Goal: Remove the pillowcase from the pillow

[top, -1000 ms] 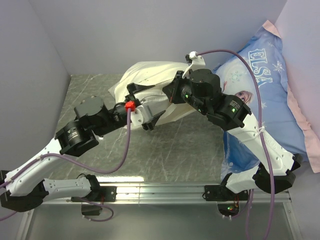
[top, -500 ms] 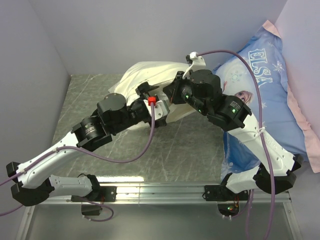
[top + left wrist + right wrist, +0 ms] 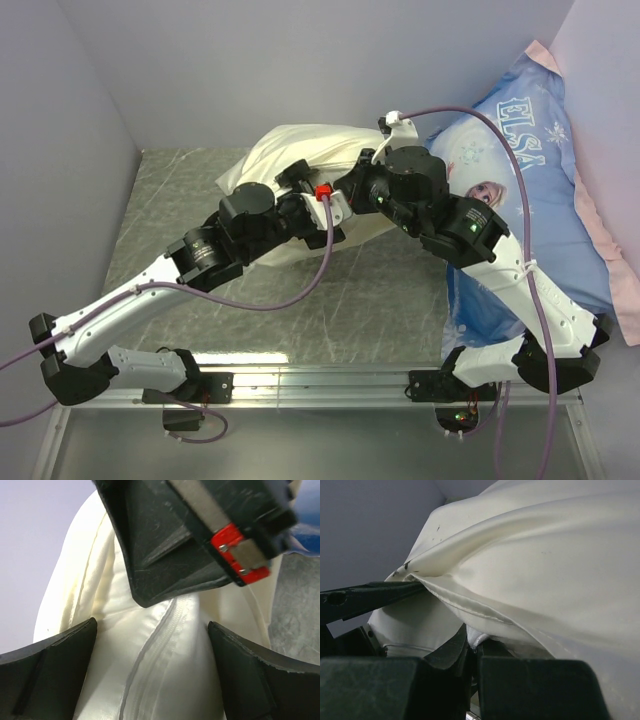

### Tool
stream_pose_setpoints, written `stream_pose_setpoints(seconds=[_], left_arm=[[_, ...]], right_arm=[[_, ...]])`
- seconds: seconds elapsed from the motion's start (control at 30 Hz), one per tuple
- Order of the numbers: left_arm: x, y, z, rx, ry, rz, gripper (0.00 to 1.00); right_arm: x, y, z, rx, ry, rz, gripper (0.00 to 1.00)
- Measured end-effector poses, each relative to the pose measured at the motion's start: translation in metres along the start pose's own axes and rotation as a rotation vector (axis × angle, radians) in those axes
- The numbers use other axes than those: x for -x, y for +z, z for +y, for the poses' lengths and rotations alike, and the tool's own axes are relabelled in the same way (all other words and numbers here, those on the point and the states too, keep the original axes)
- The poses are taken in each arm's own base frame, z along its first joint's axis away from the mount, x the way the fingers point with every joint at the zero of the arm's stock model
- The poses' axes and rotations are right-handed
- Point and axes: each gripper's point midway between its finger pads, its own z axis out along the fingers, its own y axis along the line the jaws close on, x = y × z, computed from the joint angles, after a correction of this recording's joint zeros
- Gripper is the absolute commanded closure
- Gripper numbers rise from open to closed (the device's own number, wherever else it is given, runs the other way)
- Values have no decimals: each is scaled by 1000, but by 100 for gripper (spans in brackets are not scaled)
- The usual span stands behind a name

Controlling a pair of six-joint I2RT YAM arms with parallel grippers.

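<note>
Grey marbled worktop (image 3: 390,290) carries everything you see; a blue printed pillow (image 3: 545,170) leans at its right edge, well apart from the work. The pillowcase (image 3: 300,148) lies bunched at the back middle of the worktop, cream and satiny, heavily creased, with both of your arms reaching in over it. The pillow (image 3: 415,622) is mostly inside the case; a whiter bulge shows beneath the raised hem in the right wrist view. Your left hand (image 3: 151,630) is spread wide, one finger on either side of a stitched seam in the fabric, holding nothing. Your right hand (image 3: 472,650) is pressed together, pinching a fold of the pillowcase hem, and the cloth drapes up and away from the pinch.
</note>
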Motion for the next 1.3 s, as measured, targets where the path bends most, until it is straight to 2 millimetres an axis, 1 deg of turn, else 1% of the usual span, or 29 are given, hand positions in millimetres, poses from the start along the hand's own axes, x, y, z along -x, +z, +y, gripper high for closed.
stream_pose_setpoints(seconds=[0.07, 0.1, 0.13, 0.17, 0.2, 0.23, 0.27, 0.33, 0.37, 0.43, 0.47, 0.57, 0.6, 0.67, 0.77, 0.83, 0.9, 0.97, 1.0, 1.03, 1.1, 1.23, 1.3], left_arm=[[-4, 2, 2, 25, -1, 4, 2], [-5, 3, 2, 33, -2, 3, 9], [-6, 3, 2, 40, -2, 4, 18], [-8, 4, 2, 46, -2, 8, 46], [-9, 5, 4, 58, -7, 14, 62], [-12, 7, 5, 70, -4, 26, 89], [-15, 8, 7, 83, -1, 39, 100], [-17, 12, 8, 99, 0, 47, 100], [-17, 14, 8, 105, -3, 42, 100], [-17, 14, 8, 118, -20, 25, 100], [-17, 13, 9, 127, -30, 18, 100], [-21, 9, 14, 152, -67, 14, 100], [-22, 8, 16, 159, -80, 16, 99], [-22, 4, 19, 174, -106, 12, 99], [-26, 0, 24, 198, -143, 22, 99], [-27, -2, 28, 221, -162, 28, 99], [-28, -4, 31, 235, -179, 33, 99], [-27, -5, 32, 241, -190, 36, 99], [-26, -6, 34, 245, -197, 37, 100], [-25, -7, 35, 248, -202, 36, 100], [-22, -8, 39, 255, -212, 34, 100], [-20, -11, 42, 257, -230, 38, 99], [-20, -12, 42, 253, -233, 45, 99]], right_arm=[[0, -1, 1, 2, 0, 0, 100], [0, -1, 1, 2, -1, 0, 100], [0, -1, 1, 1, -2, 0, 100], [-1, -1, 1, -1, -4, 0, 100], [-1, -2, 1, -4, -7, 0, 100], [-1, -2, 1, -5, -9, -2, 100], [-1, -2, 2, -6, -13, -4, 100], [0, -2, 0, -15, -27, -8, 100], [0, -2, -1, -22, -32, -11, 83], [1, -2, -3, -30, -44, -16, 63], [2, -3, -2, -30, -53, -19, 48], [10, -13, 3, 2, -80, -48, 35], [14, -19, 5, 13, -84, -64, 34], [29, -37, 5, 40, -78, -114, 32], [54, -75, 1, 91, -43, -220, 32], [65, -104, -7, 112, -21, -282, 31], [73, -125, -18, 106, -2, -335, 31], [80, -141, -30, 88, 18, -384, 31], [81, -144, -35, 72, 22, -396, 30], [80, -143, -39, 54, 21, -400, 30], [70, -133, -46, 9, 5, -382, 28], [45, -92, -57, -98, -68, -303, 25], [39, -72, -62, -137, -93, -271, 25]])
